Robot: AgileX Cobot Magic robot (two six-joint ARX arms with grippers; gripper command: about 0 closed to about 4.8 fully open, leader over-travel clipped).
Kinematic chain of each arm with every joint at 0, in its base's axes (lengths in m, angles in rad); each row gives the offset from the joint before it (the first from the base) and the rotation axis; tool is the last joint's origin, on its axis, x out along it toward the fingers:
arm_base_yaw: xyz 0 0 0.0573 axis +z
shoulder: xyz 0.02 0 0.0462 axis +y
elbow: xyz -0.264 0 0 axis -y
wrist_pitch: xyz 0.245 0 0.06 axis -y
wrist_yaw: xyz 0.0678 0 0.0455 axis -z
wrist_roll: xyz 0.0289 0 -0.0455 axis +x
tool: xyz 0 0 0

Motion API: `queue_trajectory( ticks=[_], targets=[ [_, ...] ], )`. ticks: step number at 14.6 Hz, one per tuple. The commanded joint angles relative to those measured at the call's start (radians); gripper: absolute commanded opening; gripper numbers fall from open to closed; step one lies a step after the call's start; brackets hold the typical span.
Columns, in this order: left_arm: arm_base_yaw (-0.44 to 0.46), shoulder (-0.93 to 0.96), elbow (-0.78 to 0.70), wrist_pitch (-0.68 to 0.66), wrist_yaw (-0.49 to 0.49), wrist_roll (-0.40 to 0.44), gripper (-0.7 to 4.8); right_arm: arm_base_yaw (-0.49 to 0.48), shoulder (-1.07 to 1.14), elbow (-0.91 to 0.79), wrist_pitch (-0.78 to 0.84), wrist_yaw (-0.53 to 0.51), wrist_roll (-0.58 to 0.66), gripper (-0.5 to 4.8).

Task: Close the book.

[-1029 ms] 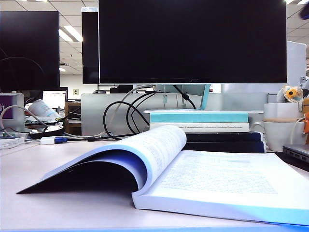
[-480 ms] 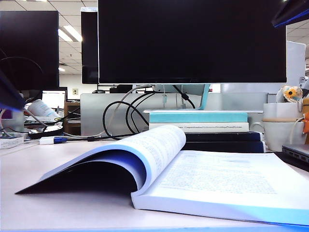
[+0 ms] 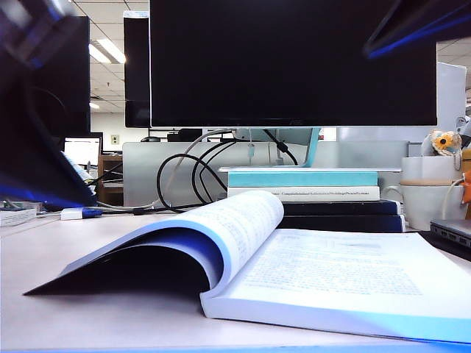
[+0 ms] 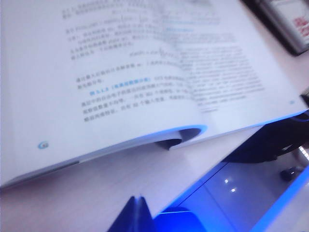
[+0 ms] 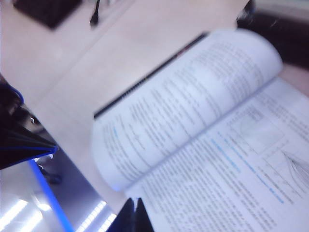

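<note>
The book (image 3: 324,272) lies open on the table, white text pages up, with its left sheaf of pages (image 3: 243,220) arched above the dark cover. My left gripper (image 4: 137,199) is shut and empty, hovering over the table just off the book's (image 4: 120,72) front edge. My right gripper (image 5: 133,200) is also shut and empty, above the near edge of the open pages (image 5: 203,145). In the exterior view the left arm (image 3: 37,147) is a dark blur at the left and the right arm (image 3: 412,26) a dark blur at the upper right.
Behind the book are stacked teal-and-white books (image 3: 302,184) on thick black books (image 3: 342,215), a large monitor (image 3: 294,59) and looping cables (image 3: 184,176). White mugs (image 3: 434,195) and a laptop edge (image 3: 452,234) sit at the right.
Both arms have come further into the exterior view, the left from the left side and the right from the upper right. The book has not moved.
</note>
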Motion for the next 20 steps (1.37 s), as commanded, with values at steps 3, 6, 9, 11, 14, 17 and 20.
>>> queue_trajectory(
  ticks=[3, 6, 9, 11, 14, 17, 20],
  targets=[
    [-0.003, 0.22, 0.002, 0.212, 0.081, 0.019, -0.06, 0.059, 0.049, 0.005, 0.077, 0.063, -0.003, -0.02],
    [-0.002, 0.432, 0.002, 0.396, -0.004, 0.04, -0.06, 0.059, 0.052, 0.005, 0.082, 0.064, -0.003, -0.02],
    [-0.001, 0.558, 0.002, 0.555, -0.077, 0.08, -0.06, 0.059, 0.052, 0.005, 0.083, 0.067, -0.003, -0.01],
    [-0.001, 0.612, 0.002, 0.693, -0.138, 0.111, -0.06, 0.059, 0.053, 0.005, 0.082, 0.067, -0.003, -0.02],
    [-0.001, 0.612, 0.002, 0.803, -0.214, 0.148, -0.06, 0.059, 0.053, 0.005, 0.081, 0.067, -0.003, -0.02],
    [-0.002, 0.61, 0.011, 0.962, -0.1, 0.158, -0.06, 0.059, 0.053, 0.005, 0.08, 0.067, -0.003, -0.02],
    [-0.002, 0.581, 0.052, 0.954, 0.035, 0.174, -0.06, 0.059, 0.054, 0.005, 0.079, 0.067, -0.003, -0.01]
  ],
)
